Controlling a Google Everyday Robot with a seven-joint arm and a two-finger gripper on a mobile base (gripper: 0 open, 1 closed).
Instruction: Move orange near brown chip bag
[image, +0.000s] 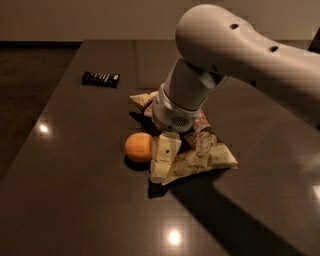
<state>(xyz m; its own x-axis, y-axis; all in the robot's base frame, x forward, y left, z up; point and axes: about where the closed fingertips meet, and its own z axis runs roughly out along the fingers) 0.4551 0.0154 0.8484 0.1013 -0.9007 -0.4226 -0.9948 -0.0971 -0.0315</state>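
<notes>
At the middle of the dark, glossy table (70, 200), the gripper (162, 166) is hanging low over the near-left edge of the bag (212, 156) — how wide it is standing cannot be told, nor whether it is gripping anything. The bag is lying flat, crinkled and roughly triangular. The orange (139, 147) — round, matte — is sitting just left of the gripper, beside the bag. A black packet (101, 78) is lying far left.
</notes>
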